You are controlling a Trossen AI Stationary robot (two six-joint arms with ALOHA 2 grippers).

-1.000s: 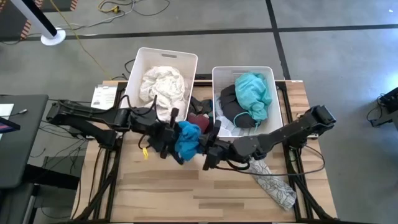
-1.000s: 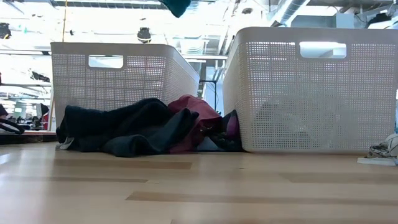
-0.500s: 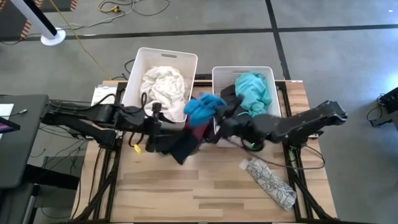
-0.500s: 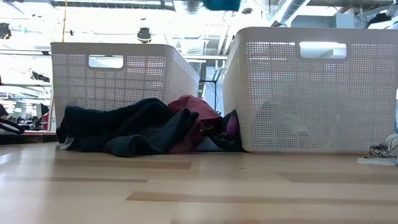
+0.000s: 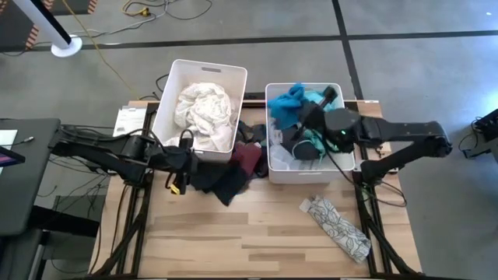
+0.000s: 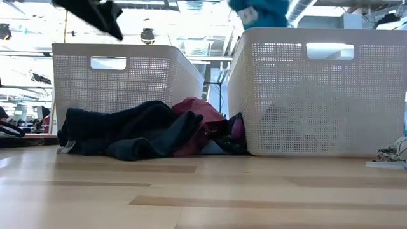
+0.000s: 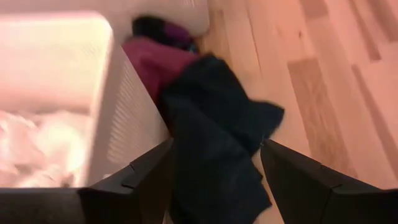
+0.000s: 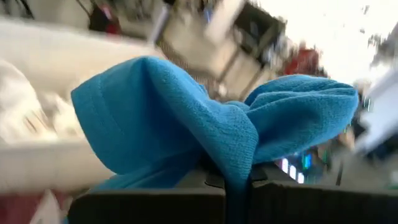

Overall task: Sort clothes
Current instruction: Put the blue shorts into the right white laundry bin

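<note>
Carried across since a second ago — blue garment (image 5: 286, 101) now hangs over the right bin (image 5: 271, 159), clenched in the right gripper (image 5: 305, 113); bin's pile lies directly beneath; left gripper (image 5: 184, 161), fingers spread and empty, hovers beside the dark heap (image 5: 226, 175).

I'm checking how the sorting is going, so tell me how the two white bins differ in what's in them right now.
The left bin holds only white and cream clothes; the right bin holds coloured ones, a teal garment over black fabric.
Nothing hangs over the left bin, with the open left gripper beside it; over the right bin the right gripper is shut on a blue garment.
Both are white perforated bins standing side by side.
</note>
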